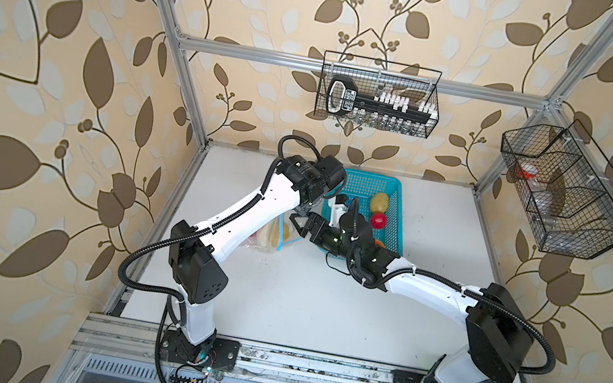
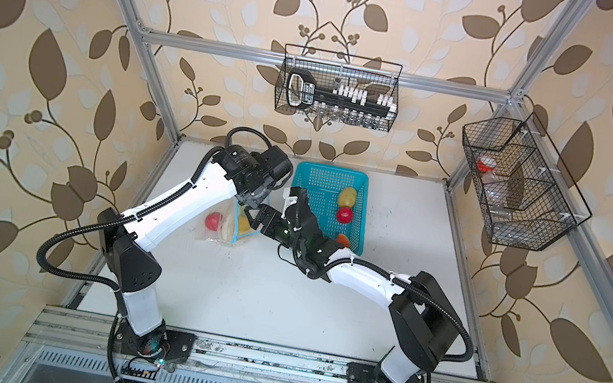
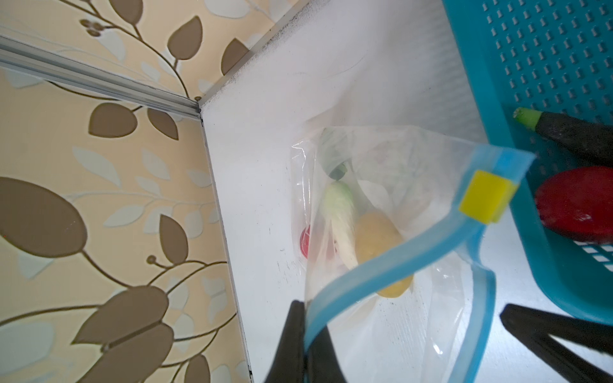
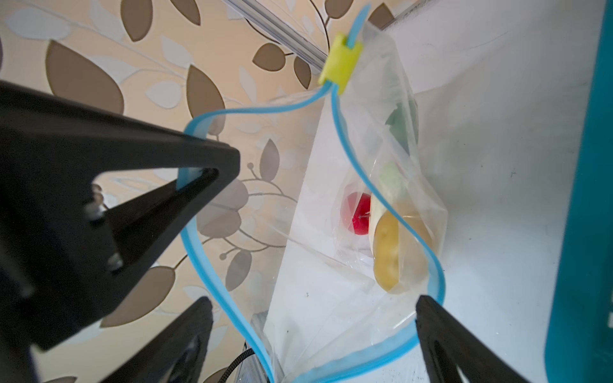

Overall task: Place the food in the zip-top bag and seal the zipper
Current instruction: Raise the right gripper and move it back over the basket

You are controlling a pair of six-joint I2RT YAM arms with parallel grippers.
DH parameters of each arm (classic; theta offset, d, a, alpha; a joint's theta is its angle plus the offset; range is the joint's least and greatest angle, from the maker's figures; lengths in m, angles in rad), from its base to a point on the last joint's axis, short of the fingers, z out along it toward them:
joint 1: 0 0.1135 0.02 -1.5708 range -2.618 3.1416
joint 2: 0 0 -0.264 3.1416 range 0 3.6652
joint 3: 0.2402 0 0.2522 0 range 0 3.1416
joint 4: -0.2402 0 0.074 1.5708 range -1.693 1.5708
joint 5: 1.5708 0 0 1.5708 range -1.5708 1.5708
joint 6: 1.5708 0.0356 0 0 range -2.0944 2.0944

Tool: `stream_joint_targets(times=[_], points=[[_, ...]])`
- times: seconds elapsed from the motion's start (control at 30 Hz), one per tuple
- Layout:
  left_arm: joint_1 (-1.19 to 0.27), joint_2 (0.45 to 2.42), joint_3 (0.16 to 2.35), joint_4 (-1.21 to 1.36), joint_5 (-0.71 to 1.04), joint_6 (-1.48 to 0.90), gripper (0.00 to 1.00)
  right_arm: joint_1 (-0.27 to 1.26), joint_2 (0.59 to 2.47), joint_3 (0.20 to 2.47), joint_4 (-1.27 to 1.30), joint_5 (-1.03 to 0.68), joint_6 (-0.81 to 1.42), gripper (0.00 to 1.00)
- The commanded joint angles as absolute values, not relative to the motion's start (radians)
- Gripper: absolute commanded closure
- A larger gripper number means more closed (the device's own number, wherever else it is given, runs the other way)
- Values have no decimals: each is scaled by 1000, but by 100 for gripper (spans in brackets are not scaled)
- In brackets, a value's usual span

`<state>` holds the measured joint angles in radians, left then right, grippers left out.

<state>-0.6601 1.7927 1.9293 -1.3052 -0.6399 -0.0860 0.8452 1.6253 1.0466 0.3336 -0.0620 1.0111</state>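
- Nearest you, the white tabletop (image 1: 298,305) carries both arms, which reach in toward the back.
- Your right gripper (image 4: 313,303) has its jaws spread wide, one finger on each side of the bag's mouth, and holds nothing. One fingertip (image 4: 428,308) sits right by the blue strip; you cannot tell whether it touches.
- The clear thin plastic zip-top bag (image 4: 331,331) rests on the table just left of the basket, with its mouth raised and gaping open.
- Its narrow light-blue zipper strip (image 4: 345,146) is parted into a wide loop. The small yellow slider tab (image 4: 340,63) sits at the end where the two sides meet.
- Inside the bag lie a red round toy tomato (image 4: 358,214), a yellow-brown toy potato (image 4: 386,258), a white toy cucumber (image 3: 338,212) and a dark green piece (image 4: 399,127).
- Your left gripper (image 3: 306,318) is pinched together on one side of the zipper strip, holding that edge up.
- Beyond the bag, the turquoise perforated plastic basket (image 1: 372,176) holds a second potato (image 1: 379,201), a second tomato (image 1: 378,220) and an orange-red pepper (image 1: 381,244), which is partly hidden by the right arm.
- Farthest away, two black wire racks (image 1: 378,95) hang on the leaf-patterned walls.
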Motion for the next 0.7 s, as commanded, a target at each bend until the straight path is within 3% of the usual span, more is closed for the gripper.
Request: stream_joint_targets(times=[0.0, 0.43, 0.67], points=[[-661, 1784, 1924, -1305, -678, -103, 100, 853, 1576, 1017, 307, -29, 979, 5], [-661, 1775, 1911, -1299, -684, -100, 100, 838, 1496, 1014, 97, 101, 879, 5], [-661, 1773, 1908, -1296, -685, -101, 100, 830, 1428, 1047, -76, 227, 815, 0]])
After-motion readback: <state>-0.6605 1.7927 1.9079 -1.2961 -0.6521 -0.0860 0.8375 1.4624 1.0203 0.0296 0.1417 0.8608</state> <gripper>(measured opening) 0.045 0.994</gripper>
